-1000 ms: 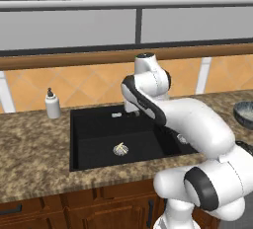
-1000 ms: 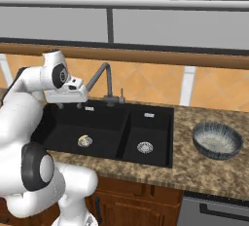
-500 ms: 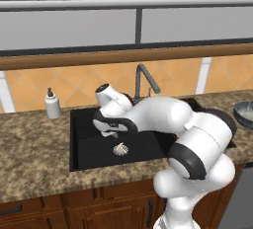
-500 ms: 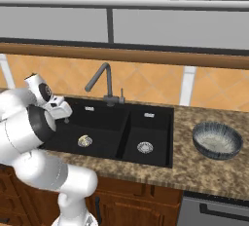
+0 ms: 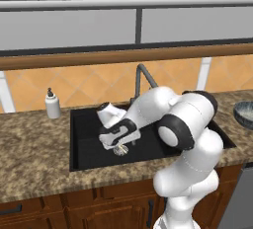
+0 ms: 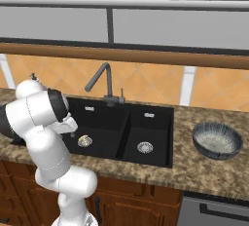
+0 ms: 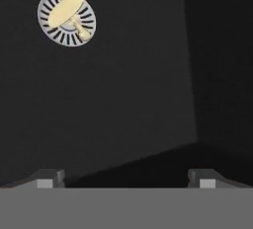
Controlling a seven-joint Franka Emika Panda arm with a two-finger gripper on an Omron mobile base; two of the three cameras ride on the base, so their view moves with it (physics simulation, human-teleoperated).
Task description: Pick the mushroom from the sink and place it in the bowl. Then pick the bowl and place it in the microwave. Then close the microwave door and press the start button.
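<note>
The mushroom (image 7: 66, 11), pale beige, lies on the silver drain ring (image 7: 66, 19) in the large basin of the black sink (image 5: 86, 146). It also shows as the small pale mushroom (image 5: 120, 150) and mushroom (image 6: 84, 141) in the base views. My gripper (image 5: 118, 143) hangs low inside that basin, just above the mushroom. In the hand view the gripper (image 7: 126, 178) is open, with nothing between its fingertips (image 7: 47, 177); the mushroom sits off toward the upper left. The dark grey bowl (image 6: 217, 141) stands on the counter right of the sink. The microwave is out of view.
A grey gooseneck faucet (image 6: 103, 80) rises behind the sink divider. The smaller basin has its own drain (image 6: 144, 147). A white soap dispenser (image 5: 52, 103) stands on the granite counter (image 5: 34, 144) left of the sink. A wooden ledge and a window with blinds run above.
The arm has folded down and swung left, lowering the hand from above the counter into the large basin over the drain. The jaws have stayed open.
</note>
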